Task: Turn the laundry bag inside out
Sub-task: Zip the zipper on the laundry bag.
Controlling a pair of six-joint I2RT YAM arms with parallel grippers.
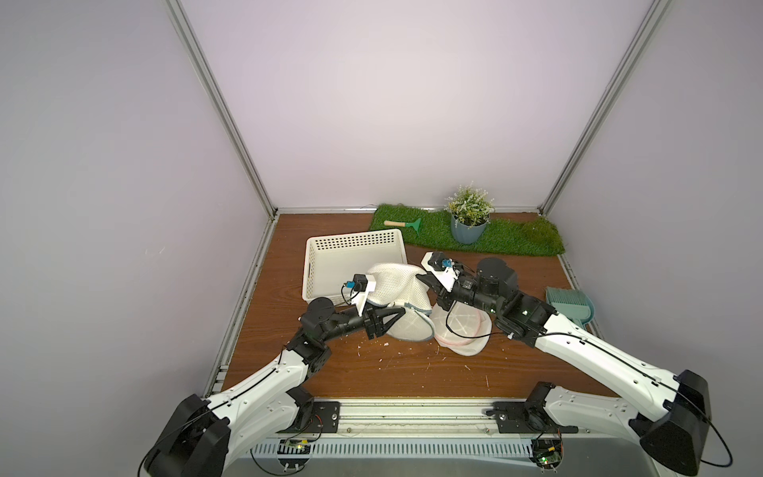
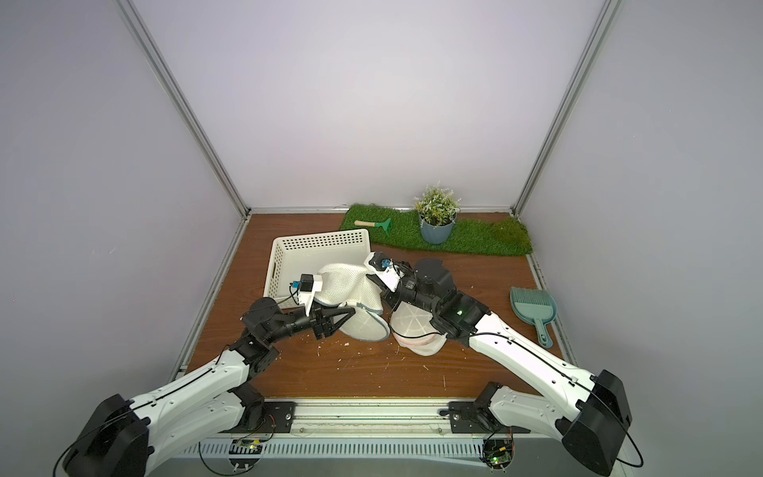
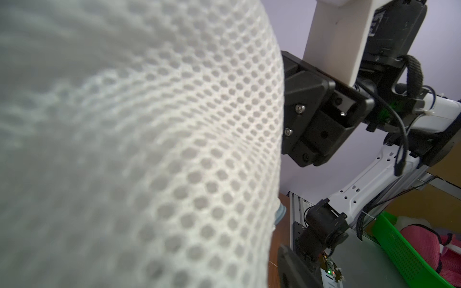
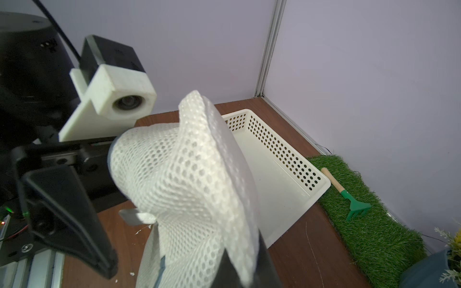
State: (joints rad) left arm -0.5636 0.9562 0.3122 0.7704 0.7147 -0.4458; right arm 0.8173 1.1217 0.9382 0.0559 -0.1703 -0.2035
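Note:
The laundry bag [image 1: 398,285] [image 2: 344,287] is white mesh with a blue-grey rim, held up off the wooden table between my two grippers in both top views. My left gripper [image 1: 394,320] [image 2: 349,316] is at its rim, jaws apart: one finger reaches in under the mesh, and the other finger [image 4: 69,212] stays outside below. Mesh [image 3: 149,149] fills most of the left wrist view and hides that gripper's tips, except one finger [image 3: 291,266]. My right gripper [image 1: 425,283] [image 4: 249,271] is shut on a fold of the bag's far side [image 4: 199,174].
A second mesh bag with a pink rim [image 1: 462,340] lies under my right arm. A white perforated basket [image 1: 330,252] stands behind the bag. A grass mat [image 1: 508,241] with a potted plant [image 1: 468,231] and a small rake [image 1: 406,224] lies at the back. A teal dustpan [image 1: 572,305] sits at the right edge.

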